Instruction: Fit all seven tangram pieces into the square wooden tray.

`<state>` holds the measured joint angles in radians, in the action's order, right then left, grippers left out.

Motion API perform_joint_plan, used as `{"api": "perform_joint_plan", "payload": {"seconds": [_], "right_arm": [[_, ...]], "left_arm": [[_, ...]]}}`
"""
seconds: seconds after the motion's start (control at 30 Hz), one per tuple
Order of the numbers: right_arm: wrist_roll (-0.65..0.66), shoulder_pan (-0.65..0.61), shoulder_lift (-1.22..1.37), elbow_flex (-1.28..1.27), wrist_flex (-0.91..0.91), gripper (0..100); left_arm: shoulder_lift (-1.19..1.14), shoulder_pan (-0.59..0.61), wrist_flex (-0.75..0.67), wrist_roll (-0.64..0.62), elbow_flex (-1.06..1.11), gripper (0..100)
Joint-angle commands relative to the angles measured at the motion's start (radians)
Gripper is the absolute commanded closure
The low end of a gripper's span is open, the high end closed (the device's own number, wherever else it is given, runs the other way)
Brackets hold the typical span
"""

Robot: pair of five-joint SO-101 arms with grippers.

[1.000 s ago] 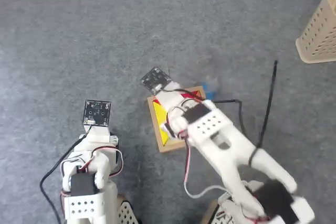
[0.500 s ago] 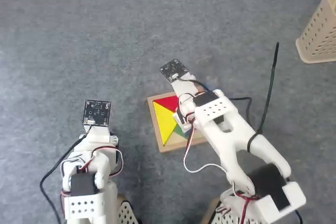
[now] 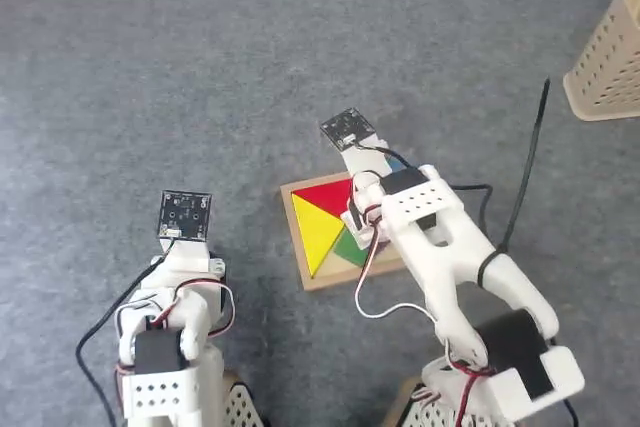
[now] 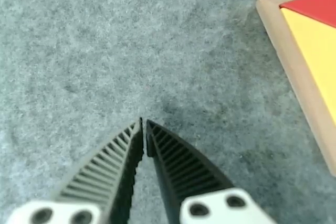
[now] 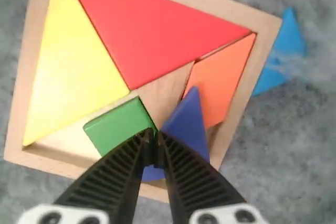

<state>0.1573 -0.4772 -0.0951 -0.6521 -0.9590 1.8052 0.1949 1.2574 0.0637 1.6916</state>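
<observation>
Wooden square tray (image 5: pixel 25 77) lies under the right gripper (image 5: pixel 152 139), whose jaws are all but shut and empty, tips between the green square block (image 5: pixel 115 124) and dark blue triangle (image 5: pixel 186 127). That triangle looks unseated, overlapping the rim; nudging it flat seems next. Left gripper (image 4: pixel 143 125) hangs closed, empty.

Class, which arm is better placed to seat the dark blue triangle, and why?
Probably right: the right pincer hangs over the dark blue triangle in the tray; the left pincer is over carpet.

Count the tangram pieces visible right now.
6. In the tray: red triangle, yellow triangle, orange parallelogram, green square. A dark blue triangle sits partly over its rim; a light blue piece lies outside on the carpet. A seventh may be hidden.
</observation>
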Motion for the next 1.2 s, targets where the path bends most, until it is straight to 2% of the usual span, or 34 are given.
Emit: {"api": "perform_joint_plan", "payload": {"seconds": [0.0,0.57,0.77,1.1,1.17], "right_arm": [[-0.035,0.012,-0.016,0.023,-0.03,99.1],[-0.038,0.013,-0.17,-0.054,-0.018,99.1],[-0.029,0.01,-0.15,-0.078,0.208,99.1],[-0.025,0.019,-0.096,-0.057,0.214,99.1],[0.009,0.021,-0.081,-0.057,0.211,99.1]], "left_arm": [[0.018,0.0,0.006,0.005,-0.007,99],[0.018,0.0,0.006,0.005,-0.007,99],[0.018,0.0,0.006,0.005,-0.007,99],[0.018,0.0,0.006,0.005,-0.007,99],[0.018,0.0,0.006,0.005,-0.007,99]]}}
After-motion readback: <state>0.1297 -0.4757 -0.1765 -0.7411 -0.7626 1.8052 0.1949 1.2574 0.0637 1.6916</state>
